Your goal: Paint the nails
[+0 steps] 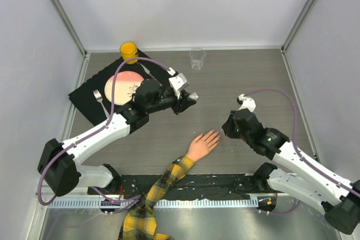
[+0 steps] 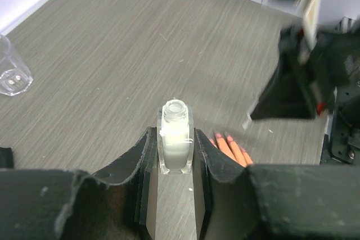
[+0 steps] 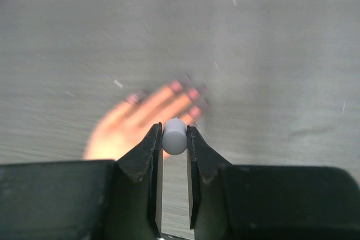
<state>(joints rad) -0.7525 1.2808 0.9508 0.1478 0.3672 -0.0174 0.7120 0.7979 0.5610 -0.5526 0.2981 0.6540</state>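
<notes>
Your left gripper [image 1: 190, 98] hangs beyond the mannequin hand [image 1: 203, 144], up and to the left of its fingertips. Its fingers are closed narrowly on a small clear bottle [image 2: 176, 145] of whitish liquid, held upright with its neck uncapped; in the left wrist view the peach fingertips show just right of the bottle. Your right gripper [image 1: 227, 127] sits just right of the mannequin hand's fingertips, its fingers pinched on a small white cap [image 3: 174, 135]; whatever is below the cap is hidden. The nails [image 3: 193, 94] are at the tips of the outstretched fingers, just ahead of that cap in the right wrist view, pinkish but blurred. The mannequin hand lies flat on the table [image 1: 236, 77], its plaid sleeve [image 1: 160, 186] trailing back from the wrist. Far beyond the hand stands a clear glass [image 1: 197, 58], and further left a yellow cup [image 1: 129, 51] stands by a plate [image 1: 125, 87] and fork [image 1: 99, 97] on a black mat [image 1: 84, 96]
</notes>
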